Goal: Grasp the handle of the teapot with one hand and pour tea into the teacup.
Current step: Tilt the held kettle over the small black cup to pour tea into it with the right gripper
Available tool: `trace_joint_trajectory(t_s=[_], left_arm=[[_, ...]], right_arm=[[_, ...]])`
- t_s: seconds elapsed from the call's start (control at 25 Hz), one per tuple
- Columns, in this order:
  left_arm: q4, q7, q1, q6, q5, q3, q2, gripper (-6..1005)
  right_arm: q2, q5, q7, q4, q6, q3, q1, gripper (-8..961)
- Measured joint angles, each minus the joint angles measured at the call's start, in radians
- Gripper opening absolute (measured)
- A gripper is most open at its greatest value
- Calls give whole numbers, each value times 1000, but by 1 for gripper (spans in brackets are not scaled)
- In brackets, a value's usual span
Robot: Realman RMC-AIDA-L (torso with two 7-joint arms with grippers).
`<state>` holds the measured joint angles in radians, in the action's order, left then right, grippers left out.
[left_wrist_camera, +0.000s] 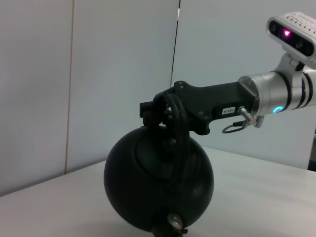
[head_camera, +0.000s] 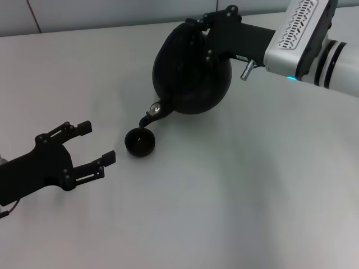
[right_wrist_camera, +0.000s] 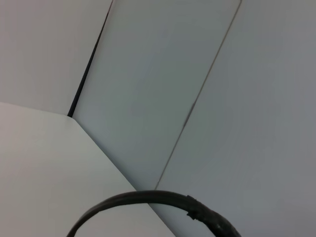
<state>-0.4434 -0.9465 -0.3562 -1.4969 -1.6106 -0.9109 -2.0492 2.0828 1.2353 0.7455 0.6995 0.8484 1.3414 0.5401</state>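
Note:
The round black teapot (head_camera: 193, 75) hangs tilted above the table, its short spout (head_camera: 149, 116) pointing down just over the small black teacup (head_camera: 139, 142). My right gripper (head_camera: 200, 32) reaches in from the upper right and is shut on the handle at the pot's top. In the left wrist view the same gripper (left_wrist_camera: 159, 111) clamps the black handle (left_wrist_camera: 178, 129) above the teapot (left_wrist_camera: 158, 185). The right wrist view shows only an arc of the handle (right_wrist_camera: 148, 196). At the lower left my left gripper (head_camera: 97, 142) rests open, a short way left of the teacup.
The white table (head_camera: 252, 196) stretches out around the cup and pot. Pale wall panels (left_wrist_camera: 98, 74) stand behind it. The right arm's silver forearm (head_camera: 305, 39) crosses the upper right corner.

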Motion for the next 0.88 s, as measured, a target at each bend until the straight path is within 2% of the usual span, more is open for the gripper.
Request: trace_joint_trajectory(t_s=[0.88], left_arm=[[0,5,10,17,0,2,0,869]], right_arm=[[3,55,-25,82,-2,22,-11,118]])
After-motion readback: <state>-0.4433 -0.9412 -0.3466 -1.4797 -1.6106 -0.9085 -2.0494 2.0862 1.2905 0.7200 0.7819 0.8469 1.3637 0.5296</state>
